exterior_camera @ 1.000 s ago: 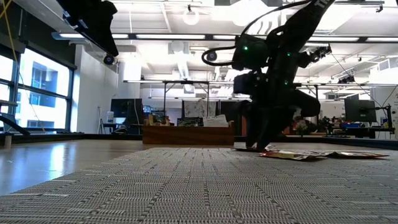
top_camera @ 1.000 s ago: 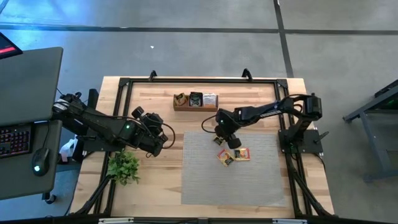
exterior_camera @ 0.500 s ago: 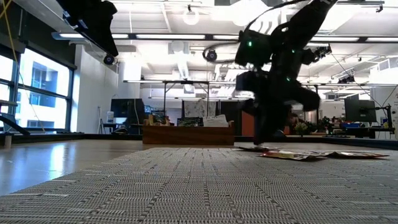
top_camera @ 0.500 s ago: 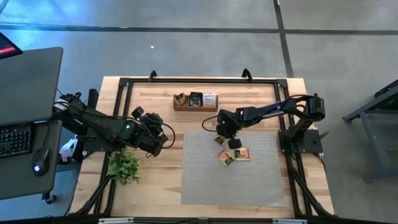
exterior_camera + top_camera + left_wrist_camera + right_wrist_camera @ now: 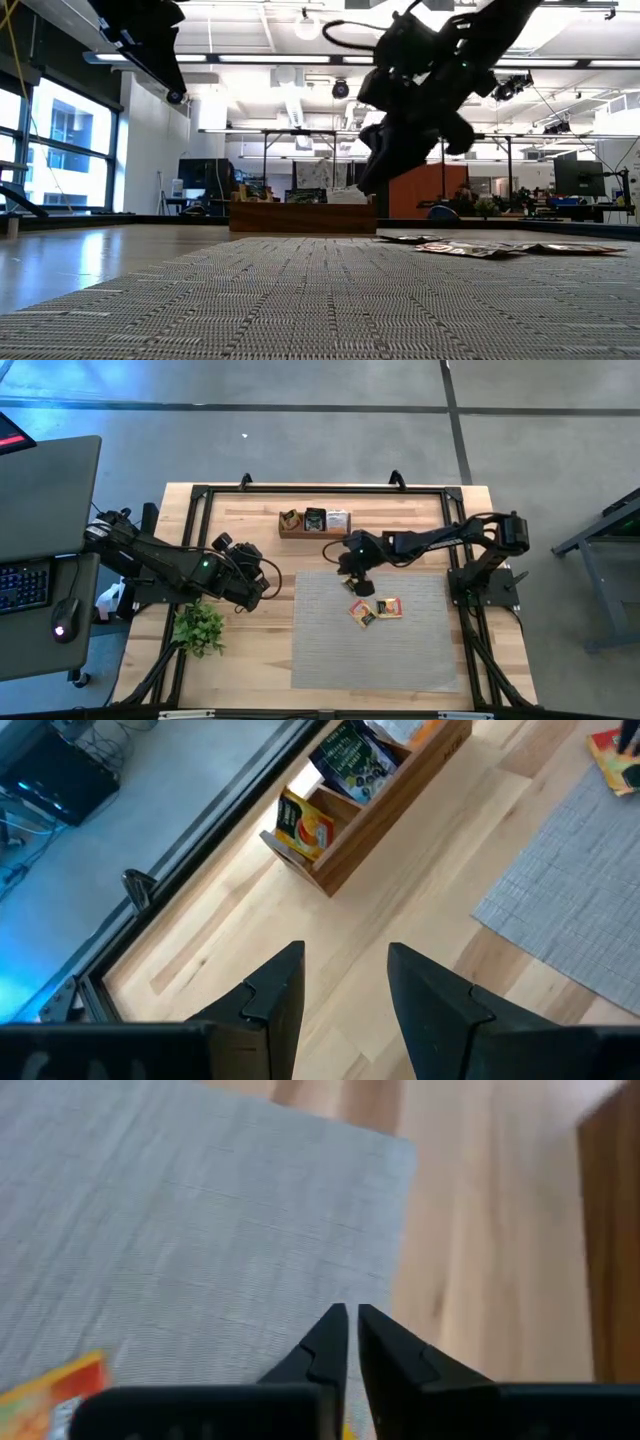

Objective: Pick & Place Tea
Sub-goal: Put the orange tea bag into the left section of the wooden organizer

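Several tea sachets [image 5: 376,609] lie flat on the grey woven mat [image 5: 370,650]; in the low view they show as a flat row [image 5: 470,247]. My right gripper [image 5: 356,572] hangs above the mat's far left part, raised off it [image 5: 378,172]. Its fingers stand almost together [image 5: 350,1318], and nothing shows between the tips. One orange sachet [image 5: 55,1388] lies on the mat below it. My left gripper [image 5: 256,586] waits open [image 5: 345,982] over bare wood left of the mat. My right gripper shows a thin yellow sliver [image 5: 346,1432] far back between its fingers. I cannot tell whether that is a sachet in the hold or something lying on the mat below.
A wooden box [image 5: 314,522] holding upright sachets stands at the table's far side [image 5: 385,805]. A green plant [image 5: 198,628] sits at the near left. A black frame [image 5: 200,495] runs round the table's edge. A desk with keyboard and mouse stands off the table's left side.
My right gripper has risen from the sachets on the mat. It has moved toward the table's left and far edges, nearer the wooden box, and has tipped so that its fingers slant. The sachets on the mat lie as before.
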